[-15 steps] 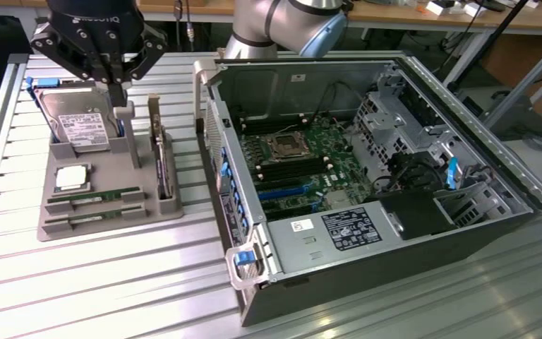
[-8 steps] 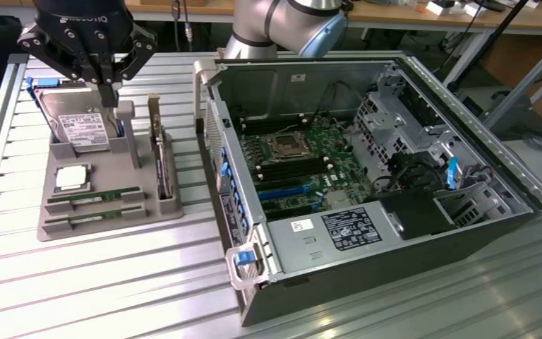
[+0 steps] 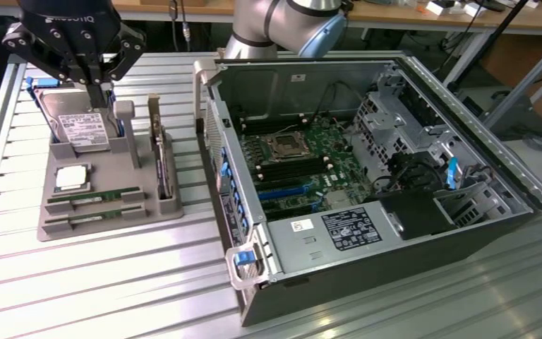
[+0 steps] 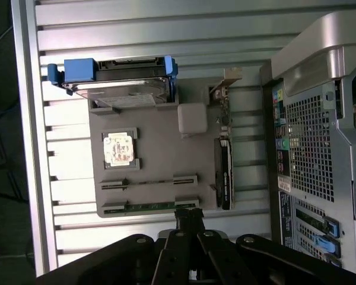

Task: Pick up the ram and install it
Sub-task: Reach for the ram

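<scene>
Claw (image 3: 97, 86) pinched shut, empty, hanging upper left in the exterior frame. Ram (image 3: 92, 214) sits untouched in its grey holder (image 3: 111, 169), lower left. Nothing done yet: pickup and install into the open computer case (image 3: 365, 296) both outstanding.

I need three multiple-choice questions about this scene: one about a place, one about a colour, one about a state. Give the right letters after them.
1. Where is the hand?
A. above the tray
B. inside a drawer
C. on a shelf

2. What colour is the carrier of the drive?
A. red
B. blue
C. yellow

3. How is the case?
A. closed
B. open, board showing
C. upside down

Answers:
1 A: the hand hangs over the tray.
2 B: the carrier's ends are blue.
3 B: the case's side is off and the board is in sight.
</scene>
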You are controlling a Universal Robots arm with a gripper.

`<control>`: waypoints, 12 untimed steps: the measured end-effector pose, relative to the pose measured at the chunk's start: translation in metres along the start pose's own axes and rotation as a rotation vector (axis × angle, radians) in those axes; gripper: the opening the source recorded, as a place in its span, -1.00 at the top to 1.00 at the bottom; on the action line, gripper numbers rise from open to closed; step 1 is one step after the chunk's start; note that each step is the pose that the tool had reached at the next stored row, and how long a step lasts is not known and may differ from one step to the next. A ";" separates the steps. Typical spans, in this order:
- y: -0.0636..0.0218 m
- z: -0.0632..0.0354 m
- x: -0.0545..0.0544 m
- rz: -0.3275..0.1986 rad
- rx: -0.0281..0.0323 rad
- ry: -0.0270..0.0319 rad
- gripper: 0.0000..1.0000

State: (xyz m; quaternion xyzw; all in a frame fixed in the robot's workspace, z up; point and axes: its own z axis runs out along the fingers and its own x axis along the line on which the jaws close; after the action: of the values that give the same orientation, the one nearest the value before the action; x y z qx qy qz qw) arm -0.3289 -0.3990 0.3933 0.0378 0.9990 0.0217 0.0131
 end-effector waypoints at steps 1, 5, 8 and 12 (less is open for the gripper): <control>0.0000 0.0000 0.000 0.000 -0.0001 0.0000 0.80; 0.0000 0.0000 0.000 0.000 0.0000 0.0000 0.80; -0.0035 -0.0001 0.000 0.000 0.0006 -0.0001 0.80; -0.0074 -0.0003 0.000 0.000 0.0040 -0.0004 0.80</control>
State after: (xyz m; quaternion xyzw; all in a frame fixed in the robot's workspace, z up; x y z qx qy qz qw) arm -0.3290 -0.4064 0.3932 0.0379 0.9990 0.0197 0.0132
